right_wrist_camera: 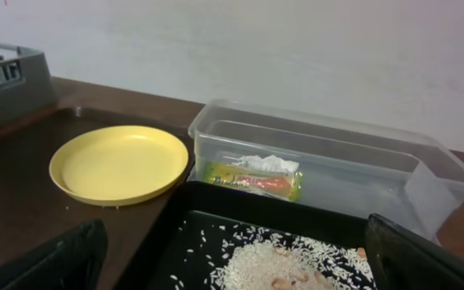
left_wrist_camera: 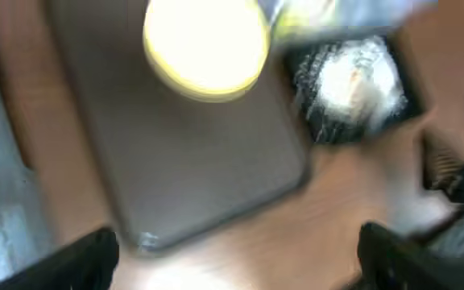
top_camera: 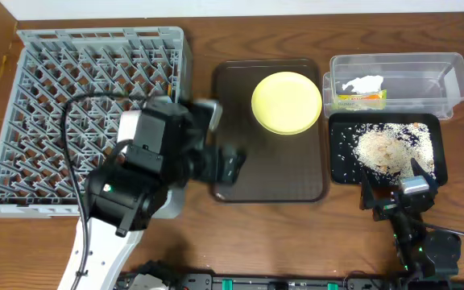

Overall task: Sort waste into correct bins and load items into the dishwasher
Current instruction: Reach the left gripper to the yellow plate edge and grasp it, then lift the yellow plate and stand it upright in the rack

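Note:
The yellow plate (top_camera: 287, 102) lies on the dark brown serving tray (top_camera: 268, 173). The clear tub (top_camera: 425, 80) holds the white tissue (top_camera: 363, 83) and the green-and-yellow wrapper (top_camera: 361, 99). The black tray (top_camera: 341, 165) holds the rice scraps (top_camera: 385, 149). The grey dish rack (top_camera: 55, 89) is at the left. My left gripper (top_camera: 230, 165) hangs open and empty over the serving tray's near left part; its view is blurred (left_wrist_camera: 236, 258). My right gripper (right_wrist_camera: 236, 258) is open and empty at the black tray's near edge (top_camera: 397, 193). Bowls, cup and chopsticks are out of view.
My left arm covers the near right part of the rack. In the right wrist view the plate (right_wrist_camera: 119, 163) is left of the tub (right_wrist_camera: 329, 145), with the rack's corner (right_wrist_camera: 10, 80) far left. A white wall runs behind the table.

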Controlling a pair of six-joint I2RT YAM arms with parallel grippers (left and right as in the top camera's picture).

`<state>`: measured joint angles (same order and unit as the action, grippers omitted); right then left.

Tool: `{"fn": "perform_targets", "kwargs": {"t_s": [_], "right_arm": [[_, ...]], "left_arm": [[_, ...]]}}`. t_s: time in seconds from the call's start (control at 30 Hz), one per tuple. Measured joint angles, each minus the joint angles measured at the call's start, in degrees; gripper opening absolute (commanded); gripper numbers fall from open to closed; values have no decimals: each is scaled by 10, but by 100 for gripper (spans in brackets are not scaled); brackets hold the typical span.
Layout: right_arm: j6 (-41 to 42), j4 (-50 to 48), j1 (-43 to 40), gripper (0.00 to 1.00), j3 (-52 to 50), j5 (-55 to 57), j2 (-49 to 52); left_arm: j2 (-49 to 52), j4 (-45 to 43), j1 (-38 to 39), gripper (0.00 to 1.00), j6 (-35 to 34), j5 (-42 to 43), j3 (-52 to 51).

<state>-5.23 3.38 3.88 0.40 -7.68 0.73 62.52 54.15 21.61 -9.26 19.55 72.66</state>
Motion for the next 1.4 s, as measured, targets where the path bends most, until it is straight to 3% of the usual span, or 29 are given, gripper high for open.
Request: {"fn": "perform_targets", "kwargs": {"t_s": [0.1, 0.27, 0.47, 0.67, 0.87, 1.0, 1.1, 1.3, 1.37, 1.4], "right_arm": [[0, 0, 0, 99, 0, 0, 0], [0, 0, 0, 99, 0, 0, 0], [0, 0, 0, 99, 0, 0, 0], [0, 0, 0, 99, 0, 0, 0], [0, 0, 0, 99, 0, 0, 0], [0, 0, 0, 99, 0, 0, 0], [0, 0, 0, 99, 0, 0, 0], [0, 0, 0, 99, 0, 0, 0], [0, 0, 0, 99, 0, 0, 0], [0, 0, 0, 99, 0, 0, 0]], "left_arm": [[24, -76, 1, 93, -22, 19, 2], [163, -184, 2, 78, -46, 27, 25], [388, -354, -2, 77, -73, -35, 28], [537, -446, -39, 72, -129, -44, 28], [572, -466, -53, 55, -147, -27, 34], [574, -464, -50, 55, -150, -16, 35], [574, -464, -39, 49, -150, -12, 35], [586, -468, -23, 31, -149, 3, 38], [593, -471, -24, 19, -150, 16, 43], [597, -473, -25, 8, -150, 23, 46]]}}
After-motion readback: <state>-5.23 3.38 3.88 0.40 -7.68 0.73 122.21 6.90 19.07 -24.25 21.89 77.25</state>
